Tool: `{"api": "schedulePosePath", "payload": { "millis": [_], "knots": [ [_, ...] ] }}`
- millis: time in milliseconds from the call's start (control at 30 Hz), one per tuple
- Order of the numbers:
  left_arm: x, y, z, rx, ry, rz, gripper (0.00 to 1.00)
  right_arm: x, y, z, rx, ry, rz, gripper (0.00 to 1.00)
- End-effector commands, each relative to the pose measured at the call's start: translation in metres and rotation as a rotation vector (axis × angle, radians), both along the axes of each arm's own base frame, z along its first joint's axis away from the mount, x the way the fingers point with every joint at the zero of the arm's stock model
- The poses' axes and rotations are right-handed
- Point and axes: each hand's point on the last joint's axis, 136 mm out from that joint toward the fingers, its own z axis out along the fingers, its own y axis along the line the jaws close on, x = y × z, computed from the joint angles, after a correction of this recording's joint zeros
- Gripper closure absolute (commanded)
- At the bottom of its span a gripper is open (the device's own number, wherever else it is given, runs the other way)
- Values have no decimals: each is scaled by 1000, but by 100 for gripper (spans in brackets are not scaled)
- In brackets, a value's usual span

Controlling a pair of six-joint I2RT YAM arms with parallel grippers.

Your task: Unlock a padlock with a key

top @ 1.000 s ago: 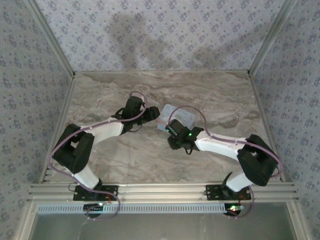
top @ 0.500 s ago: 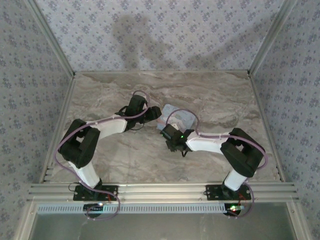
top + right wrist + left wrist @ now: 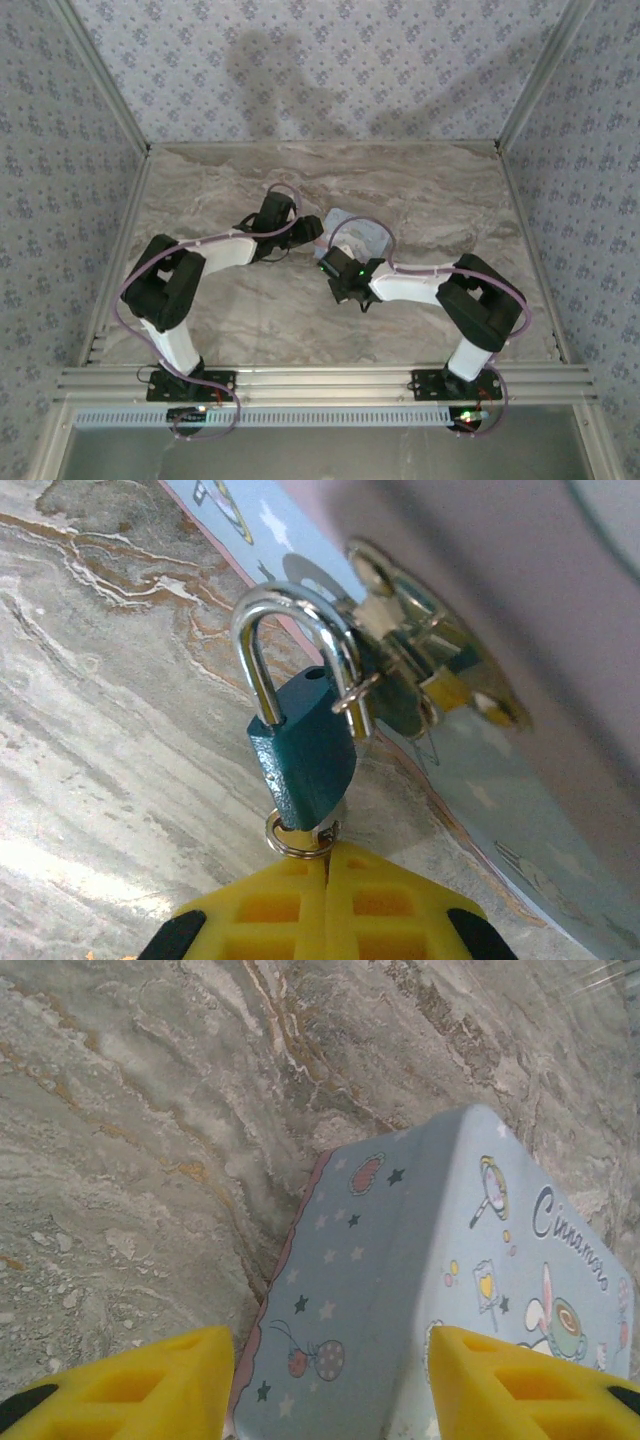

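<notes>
The padlock (image 3: 302, 750) is a small teal block with a silver shackle, hanging through the hasp (image 3: 400, 680) of the pale blue cartoon tin (image 3: 480, 780). A key ring (image 3: 298, 838) shows at the padlock's underside, where the key goes in. My right gripper (image 3: 327, 855) is shut on the key, its yellow fingers pressed together just below the lock. My left gripper (image 3: 330, 1380) is part open over the tin's edge, not holding it. In the top view the tin (image 3: 362, 232) lies between the left gripper (image 3: 312, 232) and the right gripper (image 3: 330, 262).
The marble table (image 3: 220, 190) is fenced by metal rails and patterned walls at the left (image 3: 100, 200), right and back. Both arms meet at the table's middle, their purple cables looping above the wrists.
My right gripper has closed on the key below the padlock, and the right arm has folded in and shifted left. The left arm's elbow has drawn in; its gripper is still part open.
</notes>
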Motion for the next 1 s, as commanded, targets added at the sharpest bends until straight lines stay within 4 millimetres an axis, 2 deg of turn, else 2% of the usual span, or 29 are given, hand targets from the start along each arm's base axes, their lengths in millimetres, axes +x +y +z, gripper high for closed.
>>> {"api": "schedulePosePath", "payload": {
  "millis": [0, 300, 400, 633, 733, 833, 967],
  "knots": [
    [10, -5, 8, -6, -26, -11, 46, -7, -16, -7, -84, 10, 43, 100],
    [14, -12, 0, -13, -7, -27, 46, -2, -8, 21, -43, -99, 187, 100],
    [14, -15, -2, -26, 1, -33, 46, 3, -7, 24, -35, -102, 200, 100],
    [10, -21, -6, -48, 18, -48, 46, 13, 13, 30, -6, -123, 270, 100],
    [10, -22, -4, -54, 15, -46, 46, 12, 6, 31, -23, -101, 230, 100],
    [11, -22, -2, -58, 10, -43, 46, 7, -5, 31, -9, -86, 168, 67],
    [13, -24, -1, -61, 11, -46, 46, 4, -11, 19, -30, -60, 125, 58]
  ]
}}
